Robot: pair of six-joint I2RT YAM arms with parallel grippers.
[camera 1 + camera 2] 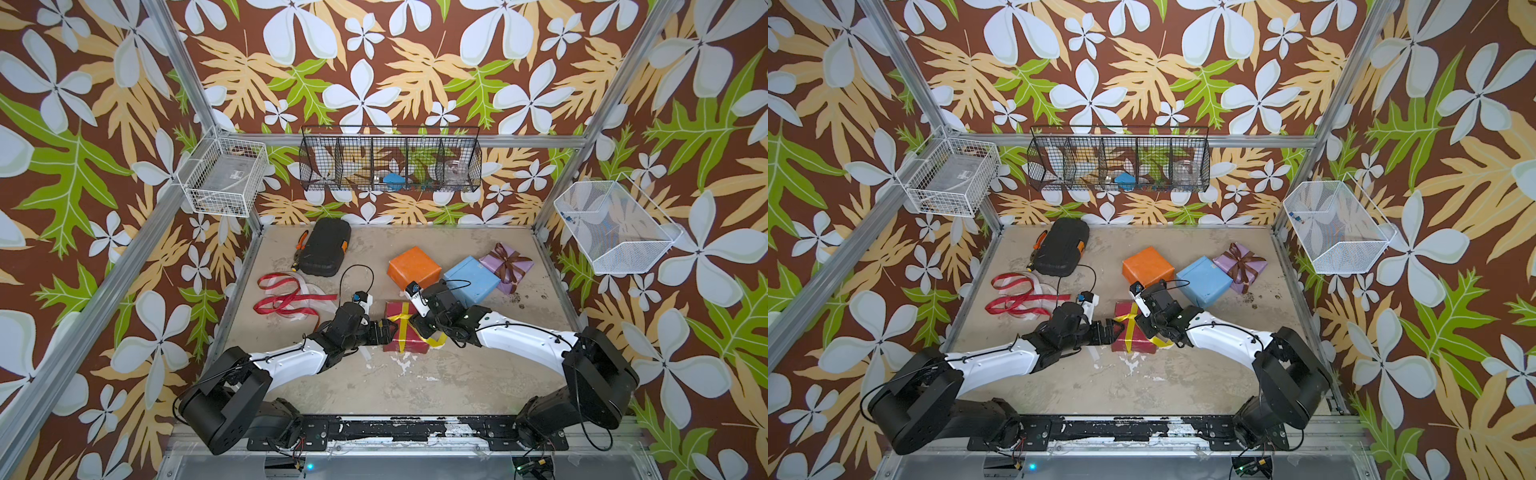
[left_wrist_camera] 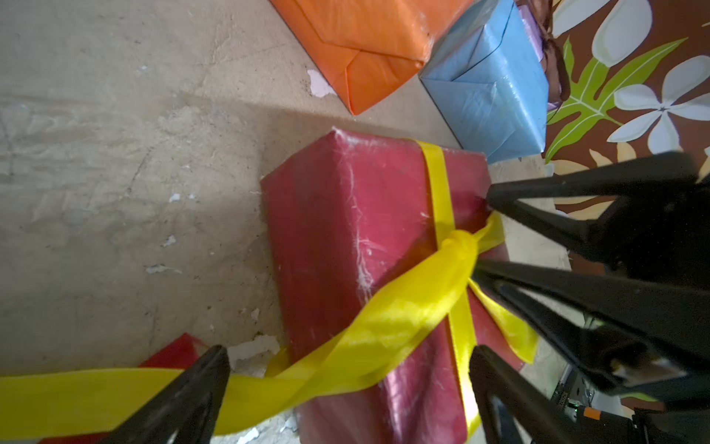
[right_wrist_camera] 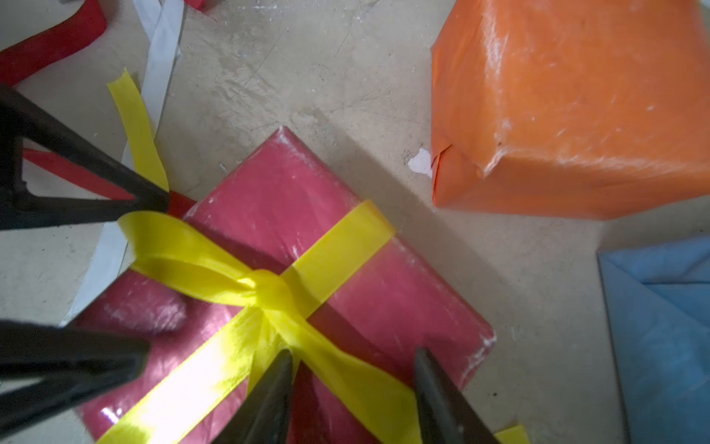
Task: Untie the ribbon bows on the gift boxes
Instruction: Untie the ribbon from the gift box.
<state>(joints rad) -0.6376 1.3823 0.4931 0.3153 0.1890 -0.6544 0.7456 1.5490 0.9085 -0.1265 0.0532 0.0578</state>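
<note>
The dark red gift box [image 1: 395, 311] [image 2: 345, 215] [image 3: 276, 200] lies near the front middle, with a yellow ribbon [image 1: 401, 318] [image 2: 457, 246] [image 3: 265, 284] knotted crosswise on top. My left gripper [image 1: 390, 330] [image 2: 351, 369] is at the box's left edge, wide open, and a loose yellow tail runs between its jaws. My right gripper [image 1: 417, 328] [image 3: 355, 365] hovers over the box's right part, open, straddling another yellow tail without pinching it. Behind are a bare orange box [image 1: 413, 266], a bare light blue box [image 1: 471, 278] and a lilac box [image 1: 519, 266] with a tied brown bow [image 1: 508, 259].
Loose red and white ribbons [image 1: 286, 297] lie at the left of the table. A black tool case [image 1: 324, 247] with pliers beside it sits at the back left. Wire baskets [image 1: 390, 162] hang on the walls above the table.
</note>
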